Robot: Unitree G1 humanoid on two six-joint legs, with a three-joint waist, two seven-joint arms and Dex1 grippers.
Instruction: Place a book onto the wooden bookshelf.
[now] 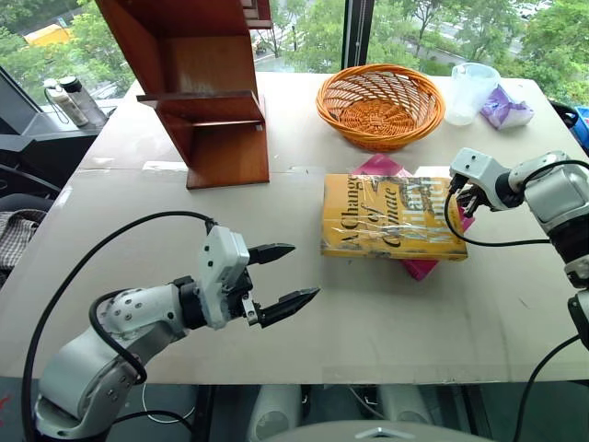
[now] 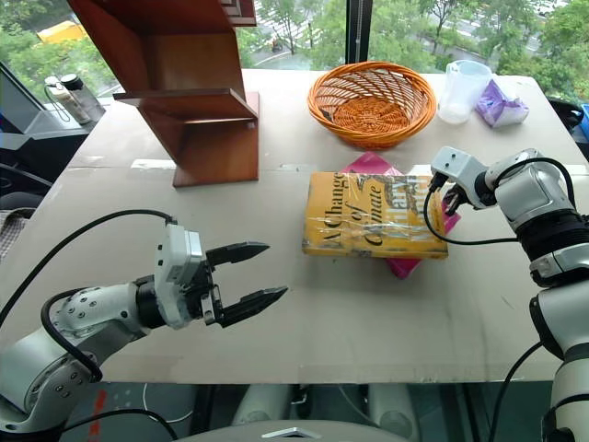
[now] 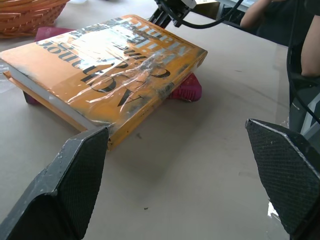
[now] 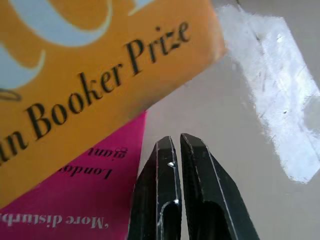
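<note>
The yellow-orange book (image 1: 391, 216), wrapped in shiny plastic, lies flat on the table, resting on top of a magenta-pink book (image 1: 421, 267). The reddish-brown wooden bookshelf (image 1: 212, 101) stands at the far left of the table. My right gripper (image 1: 465, 196) hovers at the book's right edge, pointing down. In the right wrist view its fingers (image 4: 160, 165) are shut with nothing between them, just off the book's corner (image 4: 100, 65). My left gripper (image 1: 306, 271) is open near the front of the table, left of the book and pointing toward it.
An orange wicker basket (image 1: 379, 103) stands behind the books. A clear plastic jug (image 1: 469, 90) and a purple bundle (image 1: 504, 109) sit at the far right corner. Two bottles (image 1: 69, 101) stand off the table's left side. A person's arm (image 3: 270, 15) shows beyond the table.
</note>
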